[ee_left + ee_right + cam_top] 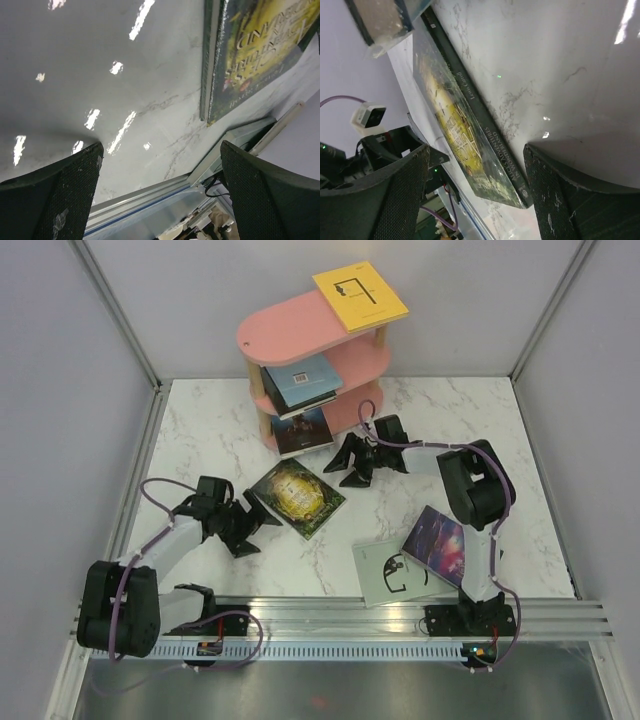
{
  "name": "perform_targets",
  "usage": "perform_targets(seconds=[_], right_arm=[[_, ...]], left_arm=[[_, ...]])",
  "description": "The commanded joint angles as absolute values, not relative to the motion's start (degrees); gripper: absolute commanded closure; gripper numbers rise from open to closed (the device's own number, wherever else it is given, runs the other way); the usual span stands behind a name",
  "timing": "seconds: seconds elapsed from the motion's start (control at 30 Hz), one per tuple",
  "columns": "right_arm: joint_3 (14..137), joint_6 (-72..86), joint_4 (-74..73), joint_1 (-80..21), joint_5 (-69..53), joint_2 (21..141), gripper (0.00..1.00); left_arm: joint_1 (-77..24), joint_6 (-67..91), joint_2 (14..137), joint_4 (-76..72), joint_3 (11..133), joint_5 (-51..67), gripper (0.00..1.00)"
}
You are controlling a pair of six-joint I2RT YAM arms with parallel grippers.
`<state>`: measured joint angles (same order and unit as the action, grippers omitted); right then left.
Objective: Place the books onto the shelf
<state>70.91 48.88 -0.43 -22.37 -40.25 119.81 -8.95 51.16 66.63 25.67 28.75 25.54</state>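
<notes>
Three books are on the shelf [275, 325]: a yellow book [360, 295] on top, a blue book [303, 378] in the middle and a dark book [303, 430] at the bottom. Three more lie flat on the table [200, 440]: a green-gold book [297, 498], a pale grey book [385, 575] and a purple book [440, 545]. The right gripper [350, 468] is near the bottom board, its fingers apart and holding nothing. The left gripper [262, 530] is wide apart too, just beside the green-gold book. That book looks like the next one to pick up, and a finger must slide under its thin edge
</notes>
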Motion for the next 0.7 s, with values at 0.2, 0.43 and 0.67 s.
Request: perform_targets(seconds=[0.2, 0.43, 0.67], right_arm=[[54.17, 55.54, 13.87, -35.06, -37.96, 120.24, 0.20], [48.95, 64.07, 26.18, -38.14, -41.39, 118.92, 0.24], [49.75, 65.30, 26.89, -38.23, -40.17, 116.37, 0.34]], left_arm=[[-8.61, 54.22, 81.72, 3.53, 23.47, 26.98, 0.00], [-8.61, 58.27, 89.56, -8.42, 17.94, 32.51, 0.00], [-8.70, 59.06, 84.56, -7.48, 14.77, 32.96, 0.01]])
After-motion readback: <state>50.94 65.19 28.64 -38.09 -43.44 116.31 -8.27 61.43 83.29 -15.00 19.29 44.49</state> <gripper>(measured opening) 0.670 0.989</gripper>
